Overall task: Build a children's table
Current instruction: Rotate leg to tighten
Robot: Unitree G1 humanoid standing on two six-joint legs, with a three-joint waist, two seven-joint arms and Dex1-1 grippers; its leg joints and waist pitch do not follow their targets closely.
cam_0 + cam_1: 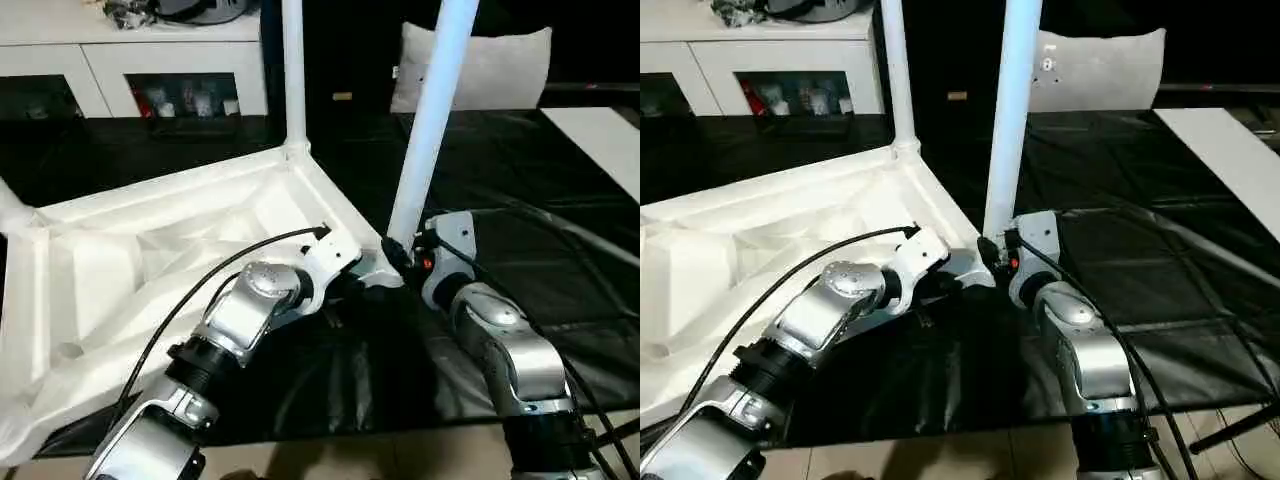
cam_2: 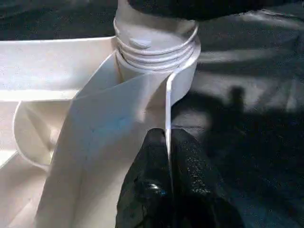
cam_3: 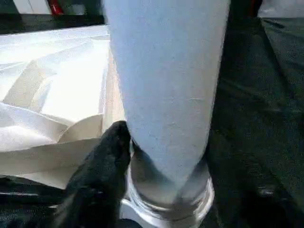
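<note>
The children's table lies upside down on the black cover, its ribbed white tabletop [image 1: 150, 250] facing up. One white leg [image 1: 293, 80] stands upright in the far corner socket. A second leg [image 1: 432, 120] stands slightly tilted in the near right corner socket [image 3: 166, 204]. My right gripper [image 1: 398, 258] is closed around this leg's base, with one black finger [image 3: 102, 171] pressed against its side. My left gripper [image 2: 168, 137] is shut on the tabletop's thin rim just beside that same threaded socket [image 2: 156, 47].
The black-covered work table [image 1: 560, 230] stretches to the right, and its front edge [image 1: 400, 430] lies close below my arms. A white cabinet [image 1: 130, 60] stands at the back left, a white cushion [image 1: 500, 70] behind the leg, and a white board [image 1: 600, 130] at the far right.
</note>
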